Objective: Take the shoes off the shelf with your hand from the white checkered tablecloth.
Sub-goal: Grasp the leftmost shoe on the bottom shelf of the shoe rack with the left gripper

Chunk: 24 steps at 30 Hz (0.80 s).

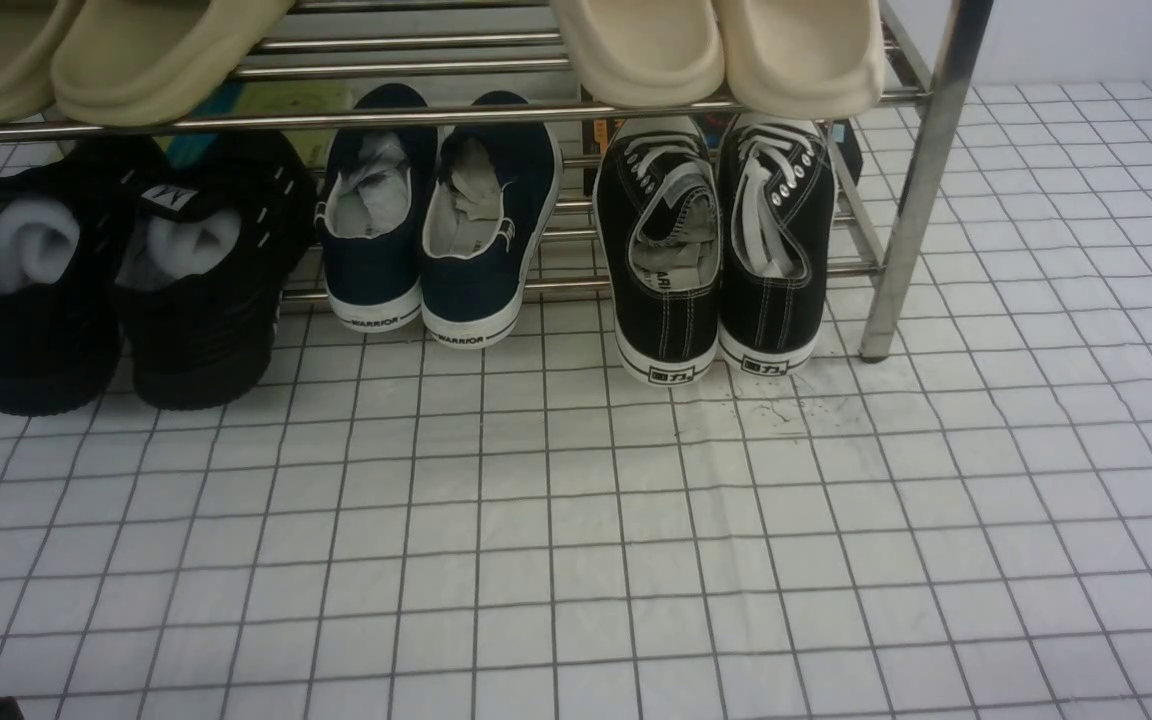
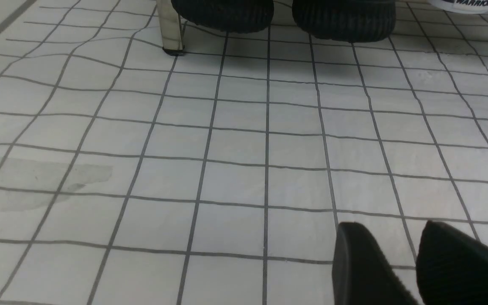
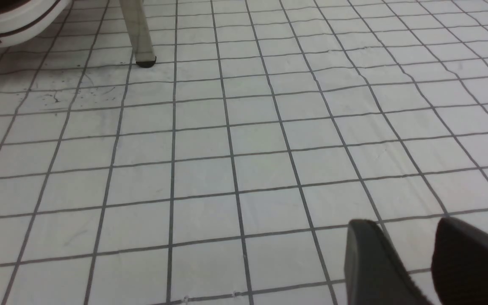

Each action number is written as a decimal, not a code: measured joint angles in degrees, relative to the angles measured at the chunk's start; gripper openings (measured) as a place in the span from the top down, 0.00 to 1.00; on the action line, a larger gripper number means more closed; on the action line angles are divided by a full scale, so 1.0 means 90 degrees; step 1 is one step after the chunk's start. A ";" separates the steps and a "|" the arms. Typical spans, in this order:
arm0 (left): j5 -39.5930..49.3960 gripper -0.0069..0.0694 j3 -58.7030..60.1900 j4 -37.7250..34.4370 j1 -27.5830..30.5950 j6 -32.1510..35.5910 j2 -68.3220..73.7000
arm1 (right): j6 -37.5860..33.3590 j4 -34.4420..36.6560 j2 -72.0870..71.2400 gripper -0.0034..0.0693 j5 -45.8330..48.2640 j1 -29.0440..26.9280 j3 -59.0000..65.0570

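The left gripper (image 2: 389,231) and right gripper (image 3: 403,226) hang parted, empty, over the tablecloth (image 1: 576,520) because the shoes (image 1: 201,330) sit untouched, heels out, on the shelf (image 1: 921,180).

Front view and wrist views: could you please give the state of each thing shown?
All-black mesh sneakers: lower tier, heels outward, paper-stuffed, ungripped.
Shiny chrome metal shoe rack: upright on the cloth.
White checkered tablecloth: spread flat, faintly creased.
Left black tool: open, empty.
Right black tool: open, empty.
Navy white-soled sneakers: lower tier, paper-stuffed.
Black canvas white-laced sneakers: lower tier, laced.
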 joint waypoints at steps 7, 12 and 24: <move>-0.0005 0.60 0.0000 -0.0018 0.0000 -0.0047 0.0000 | 0.0000 0.0000 0.0000 0.62 0.0000 0.0000 0.0000; -0.0035 0.60 0.0000 -0.1075 0.0000 -0.1100 0.0000 | 0.0000 0.0000 0.0000 0.62 0.0000 0.0000 0.0000; -0.0372 0.60 0.0029 -0.3864 0.0000 -0.4047 0.0000 | 0.0000 0.0000 0.0000 0.62 0.0000 0.0000 0.0000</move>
